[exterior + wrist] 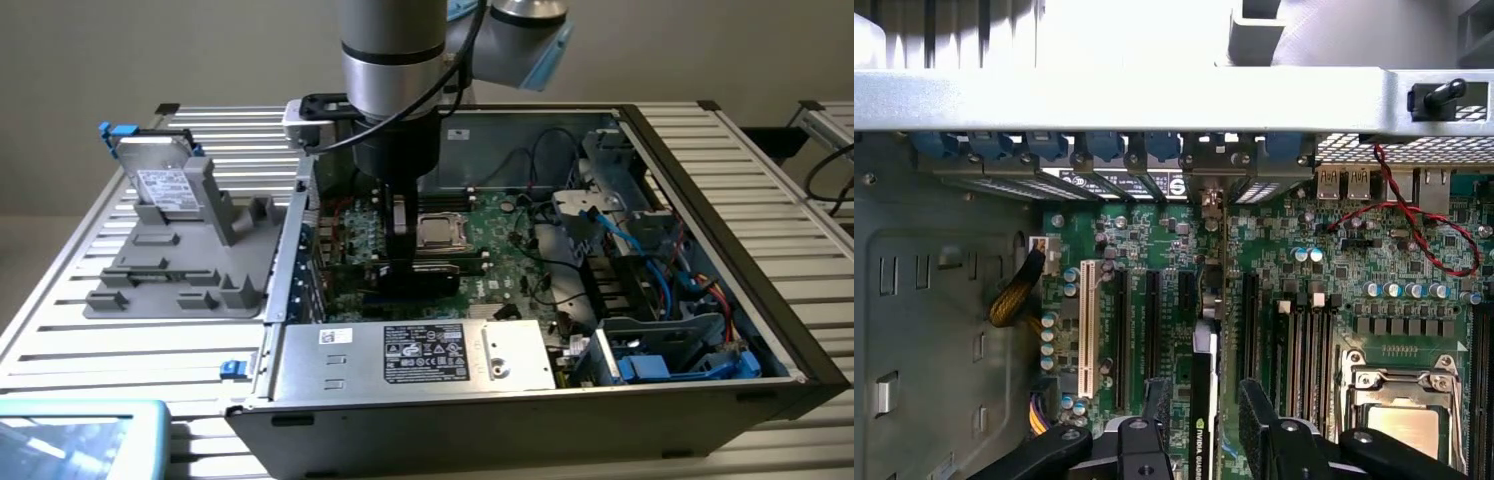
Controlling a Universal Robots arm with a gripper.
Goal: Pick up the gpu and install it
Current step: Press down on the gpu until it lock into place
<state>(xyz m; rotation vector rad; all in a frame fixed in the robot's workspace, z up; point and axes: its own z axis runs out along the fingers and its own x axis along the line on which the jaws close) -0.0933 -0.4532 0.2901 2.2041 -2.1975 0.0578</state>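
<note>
the gpu [1203,400] stands edge-on between the fingers [1256,425] of the gripper [1206,425], which is part open, with a gap at the card's two faces. the card is positioned inside the open computer case [747,300], directly over an expansion slot on the motherboard [1154,240], with its end bracket aimed at the rear slot openings [1199,185]. for a sound seating, the card is best kept vertical and parallel to the slot, and pressed evenly. whether the lower edge is already engaged in the slot cannot be determined; in the exterior view the contact point is concealed by the arm [394,60].
</note>
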